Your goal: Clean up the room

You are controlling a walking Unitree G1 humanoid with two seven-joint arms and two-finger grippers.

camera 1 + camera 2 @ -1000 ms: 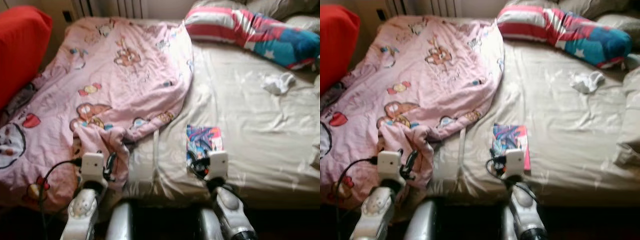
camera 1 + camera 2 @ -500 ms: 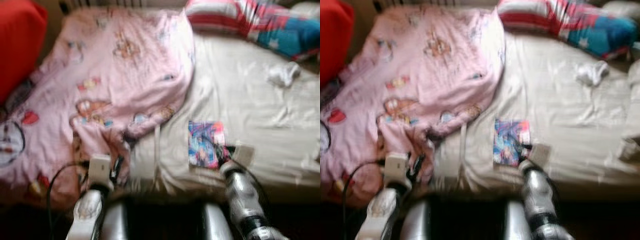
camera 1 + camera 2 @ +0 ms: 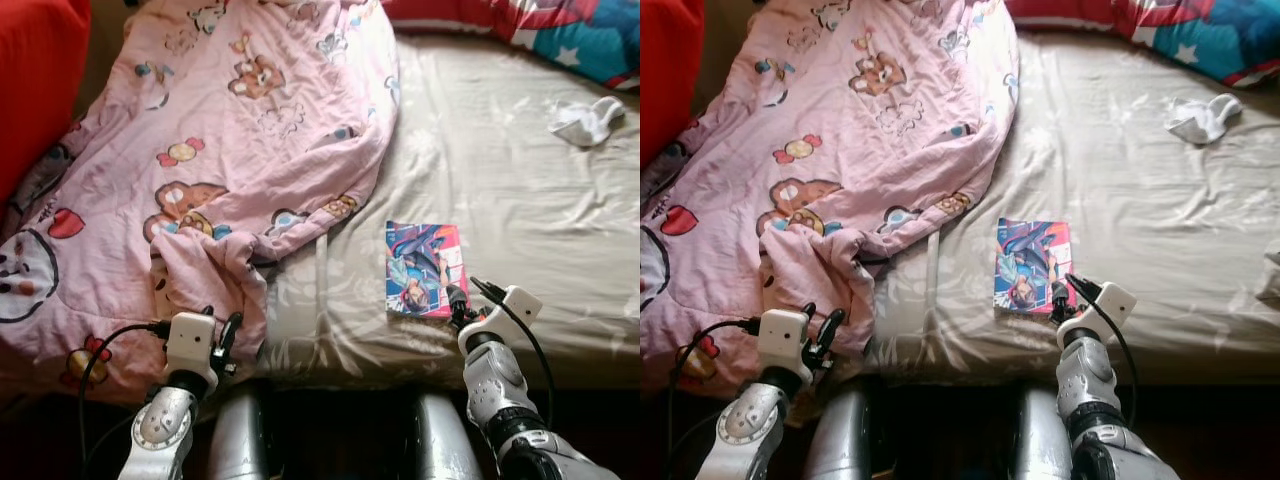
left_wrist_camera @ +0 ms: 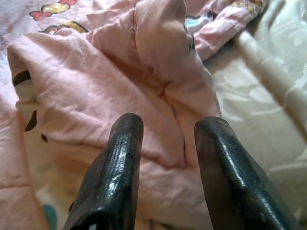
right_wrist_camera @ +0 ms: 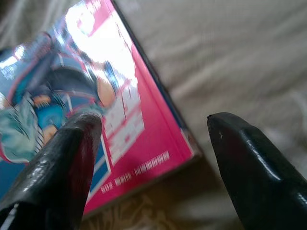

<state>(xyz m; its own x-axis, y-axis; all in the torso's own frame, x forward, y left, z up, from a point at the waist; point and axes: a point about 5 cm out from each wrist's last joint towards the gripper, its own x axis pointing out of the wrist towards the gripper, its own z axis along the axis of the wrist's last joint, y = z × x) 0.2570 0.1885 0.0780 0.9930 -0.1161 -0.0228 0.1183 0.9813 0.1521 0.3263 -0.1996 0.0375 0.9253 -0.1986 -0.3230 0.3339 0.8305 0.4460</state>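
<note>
One book point(image 3: 424, 268) lies on beige bed point(image 3: 520, 190), beside quilt point(image 3: 230, 150).

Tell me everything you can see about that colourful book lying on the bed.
The book is thin and rectangular with a glossy cover, printed with a blue and pink cartoon-style figure and a bright pink band along one side carrying small white lettering. It lies flat and closed on the beige sheet, near the bed's front edge, apart from the pink blanket. The right gripper sits at its near right corner, fingers open, one over the cover and one beyond the edge. It does not look gripped yet.
</note>
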